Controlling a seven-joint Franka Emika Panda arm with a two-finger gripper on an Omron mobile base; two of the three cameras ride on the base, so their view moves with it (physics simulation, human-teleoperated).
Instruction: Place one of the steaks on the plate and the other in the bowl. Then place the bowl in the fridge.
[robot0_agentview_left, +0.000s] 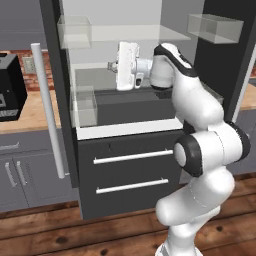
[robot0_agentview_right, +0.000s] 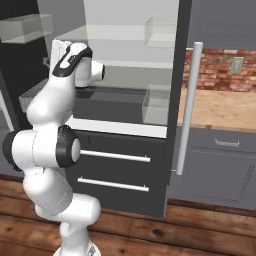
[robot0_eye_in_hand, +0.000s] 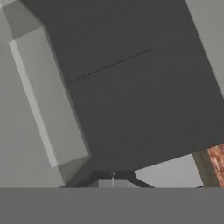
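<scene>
The fridge (robot0_agentview_left: 130, 170) stands in front of me with both upper doors swung open, its shelves (robot0_agentview_left: 125, 107) bare and its two lower drawers closed. My gripper (robot0_agentview_left: 111, 66) is raised at the level of the middle shelf, in front of the open compartment, and points toward the left door. In the hand view its fingertips (robot0_eye_in_hand: 113, 178) are pressed together with nothing between them, facing a dark grey door panel (robot0_eye_in_hand: 131, 87) and a pale door bin (robot0_eye_in_hand: 43, 100). The steaks, the plate and the bowl are out of view.
The left door's long silver handle (robot0_agentview_left: 47, 110) and the right door's handle (robot0_agentview_right: 187, 105) stick out to either side. Clear door bins (robot0_agentview_left: 84, 106) hang on both doors. A black microwave (robot0_agentview_left: 10, 85) sits on the wooden counter (robot0_agentview_left: 30, 117) at left. More counter (robot0_agentview_right: 220, 107) lies at right.
</scene>
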